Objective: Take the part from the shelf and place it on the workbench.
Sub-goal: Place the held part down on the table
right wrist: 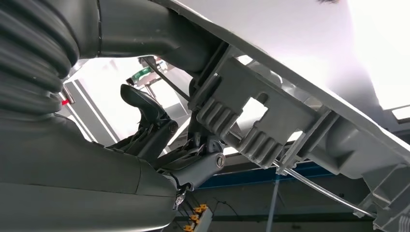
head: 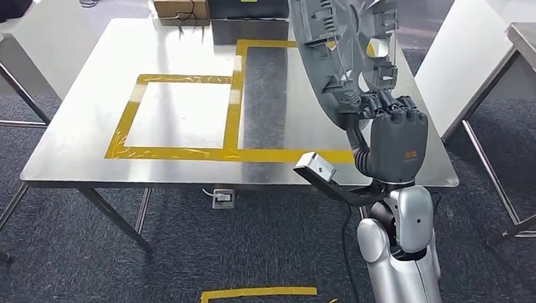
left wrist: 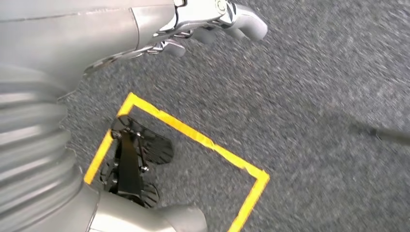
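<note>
So the right hand (head: 395, 132) has its fingers clamped on the bottom rim of the big round grey plastic ribbed part (head: 343, 50), held nearly on edge above the steel workbench's (head: 72, 159) right side, over the right-hand yellow tape rectangle (head: 182, 113).

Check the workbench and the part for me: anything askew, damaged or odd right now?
Nothing looks damaged. The right hand holds the grey round part by its lower rim, tilted on edge above the workbench. The yellow tape outline is wrinkled along its near strip. The left hand hangs over carpet.
</note>
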You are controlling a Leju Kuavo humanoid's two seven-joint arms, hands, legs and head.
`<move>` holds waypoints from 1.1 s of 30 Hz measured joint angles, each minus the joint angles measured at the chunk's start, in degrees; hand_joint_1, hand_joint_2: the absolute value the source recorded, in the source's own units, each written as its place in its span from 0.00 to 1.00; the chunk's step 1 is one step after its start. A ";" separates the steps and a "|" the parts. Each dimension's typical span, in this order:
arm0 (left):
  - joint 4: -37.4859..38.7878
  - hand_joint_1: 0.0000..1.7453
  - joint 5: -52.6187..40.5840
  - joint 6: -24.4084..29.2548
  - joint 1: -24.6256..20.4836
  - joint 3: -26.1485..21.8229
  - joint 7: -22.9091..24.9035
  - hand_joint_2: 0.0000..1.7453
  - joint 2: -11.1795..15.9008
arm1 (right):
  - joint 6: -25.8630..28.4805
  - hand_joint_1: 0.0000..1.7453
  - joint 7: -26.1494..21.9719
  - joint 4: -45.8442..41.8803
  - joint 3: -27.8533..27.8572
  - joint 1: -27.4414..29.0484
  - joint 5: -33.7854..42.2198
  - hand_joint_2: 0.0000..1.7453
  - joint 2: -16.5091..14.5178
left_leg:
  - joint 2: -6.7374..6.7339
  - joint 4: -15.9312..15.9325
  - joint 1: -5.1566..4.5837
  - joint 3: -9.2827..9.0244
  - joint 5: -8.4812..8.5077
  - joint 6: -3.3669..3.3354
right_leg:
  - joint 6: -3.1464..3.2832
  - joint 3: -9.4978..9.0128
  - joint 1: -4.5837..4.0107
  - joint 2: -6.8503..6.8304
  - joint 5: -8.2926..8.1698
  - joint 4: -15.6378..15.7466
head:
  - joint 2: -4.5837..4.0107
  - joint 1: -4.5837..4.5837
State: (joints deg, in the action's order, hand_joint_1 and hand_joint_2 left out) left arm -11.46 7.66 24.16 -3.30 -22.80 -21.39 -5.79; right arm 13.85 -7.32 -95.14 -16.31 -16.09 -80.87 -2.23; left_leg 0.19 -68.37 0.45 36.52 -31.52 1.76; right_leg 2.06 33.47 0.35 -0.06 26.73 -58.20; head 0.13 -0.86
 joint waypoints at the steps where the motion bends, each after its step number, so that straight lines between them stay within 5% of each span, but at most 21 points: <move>1: 0.01 0.00 -0.04 -0.13 0.07 0.00 -0.09 1.00 -0.03 | -0.11 1.00 -0.03 0.34 -0.01 -0.16 -0.30 1.00 -0.02 | 0.00 -3.61 0.05 2.36 -1.28 0.16 | 0.17 -0.29 -0.06 0.03 0.31 0.00 | 0.00 0.04; 3: 0.04 0.00 -0.14 -0.40 0.28 -0.01 -0.24 1.00 -0.03 | -0.38 1.00 -0.13 1.39 -0.03 -0.50 -1.21 1.00 -0.02 | 0.00 -6.46 0.06 5.20 -1.55 0.24 | 0.24 -1.03 -0.17 0.21 0.98 -0.01 | 0.00 0.06; 4: 0.05 0.00 -0.19 -0.50 0.33 -0.02 -0.32 1.00 -0.03 | -0.51 1.00 -0.21 2.03 -0.05 -0.73 -1.62 1.00 -0.02 | 0.00 -4.88 0.05 5.18 0.08 0.16 | 0.20 -1.52 -0.20 0.32 1.36 -0.01 | 0.00 0.07; 7: 0.07 0.00 -0.23 -0.63 0.25 -0.02 -0.40 1.00 -0.03 | -0.73 1.00 -0.32 3.68 -0.10 -1.52 -2.19 1.00 -0.08 | -0.02 6.12 -0.21 1.82 6.70 -0.74 | -0.22 -2.95 -0.29 0.44 2.60 -0.05 | 0.00 0.07; 9: 0.09 0.00 -0.24 -0.77 0.22 -0.02 -0.40 1.00 -0.04 | -0.97 1.00 -0.43 4.52 -0.24 -2.32 -2.74 1.00 -0.13 | -0.03 9.26 -0.50 0.66 7.37 -1.32 | -0.79 -3.10 -0.38 0.49 3.21 -0.11 | 0.00 0.09; 12: 0.08 0.00 -0.61 -0.97 0.17 -0.04 -0.33 1.00 -0.23 | -1.56 1.00 -0.82 6.78 -1.41 -4.77 -4.94 1.00 -0.24 | -0.03 9.58 -0.35 0.07 7.30 -2.00 | -1.80 -3.06 -0.42 0.50 4.10 -0.49 | 0.00 0.04; 14: 0.04 0.00 -1.07 -0.98 -0.11 -0.05 -0.03 1.00 -0.41 | -1.82 1.00 -1.06 9.11 -2.86 -7.11 -6.71 1.00 -0.37 | -0.10 9.97 -0.07 -0.53 7.11 -2.54 | -2.46 -1.12 -0.29 0.39 6.01 -4.37 | 0.00 -0.18; 17: 0.03 0.00 -1.34 -0.89 -0.48 -0.06 0.98 1.00 -0.67 | -2.66 1.00 -0.95 14.77 -6.13 -11.17 -8.43 1.00 -0.57 | -0.14 10.00 -0.02 -1.06 6.47 -2.94 | -3.09 5.70 0.08 0.31 9.26 -15.26 | 0.00 -0.33; 19: 0.05 0.00 -1.42 -0.78 -0.51 -0.07 1.64 1.00 -0.90 | -4.08 1.00 -0.28 19.62 -8.43 -14.51 -8.41 1.00 -1.02 | -0.10 9.84 0.11 -1.65 5.87 -2.73 | -3.32 7.65 0.36 0.29 6.95 -15.99 | 0.00 -0.33; 21: 0.08 0.00 -1.69 -0.60 -0.57 -0.07 1.98 1.00 -1.09 | -5.53 1.00 0.72 24.91 -10.18 -18.35 -8.03 1.00 -1.76 | 0.03 9.50 0.34 -2.33 5.10 -2.25 | -3.45 5.80 0.65 0.22 1.54 -9.22 | 0.00 -0.34; 23: 0.08 0.00 -2.00 -0.45 -0.68 -0.07 1.85 1.00 -1.19 | -6.40 1.00 1.76 30.79 -11.35 -22.31 -7.92 1.00 -2.49 | 0.30 9.01 0.32 -2.36 4.54 -1.53 | -3.25 3.58 0.62 0.23 -1.30 -3.19 | 0.00 -0.35; 33: 0.31 0.00 -2.36 -0.32 -0.07 -0.27 1.31 1.00 -1.45 | -7.63 1.00 3.79 54.49 -14.24 -35.29 -8.45 1.00 -5.99 | 0.52 9.87 0.27 -2.45 4.88 -0.61 | -2.09 2.92 0.26 0.34 -0.93 -1.18 | 0.00 -0.22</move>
State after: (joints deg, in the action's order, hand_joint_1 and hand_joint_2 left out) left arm -11.15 5.30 23.83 -3.37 -23.06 -20.09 -7.23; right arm 6.22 -3.52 -40.65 -30.55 -51.38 -89.32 -8.22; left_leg 0.71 -58.50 0.72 34.06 -26.64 1.14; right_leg -0.03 36.38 0.61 0.28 25.79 -59.38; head 0.13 -1.08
